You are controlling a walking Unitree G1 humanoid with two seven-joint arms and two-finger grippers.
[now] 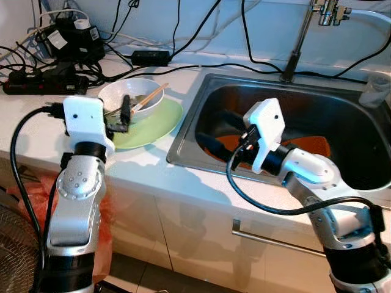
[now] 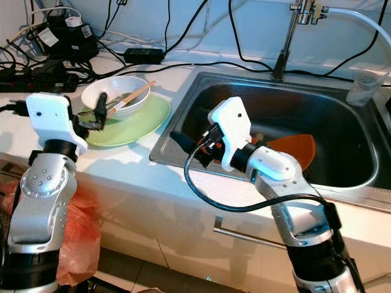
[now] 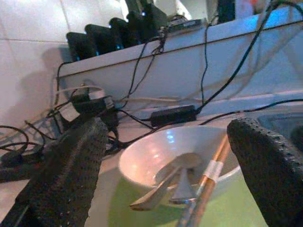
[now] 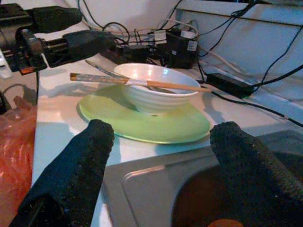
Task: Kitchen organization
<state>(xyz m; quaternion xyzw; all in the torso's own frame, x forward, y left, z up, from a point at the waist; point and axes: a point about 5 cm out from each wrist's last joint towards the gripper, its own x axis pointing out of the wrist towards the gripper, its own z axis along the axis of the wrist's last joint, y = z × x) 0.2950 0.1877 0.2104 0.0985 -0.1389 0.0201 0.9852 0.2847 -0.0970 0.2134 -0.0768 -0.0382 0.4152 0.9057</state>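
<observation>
A white bowl stands on a light green plate on the counter left of the sink. Wooden chopsticks and a metal spoon rest in the bowl. My left gripper hovers at the bowl's near left side, open, fingers just short of its rim. My right gripper hangs over the sink's left part, open and holding nothing, pointing toward the plate. An orange dish lies on the sink floor behind the right arm.
Power strips, adapters and many black cables crowd the back of the counter. A faucet rises behind the sink, and a clear glass stands at its right. An orange bag hangs below the counter by the left arm.
</observation>
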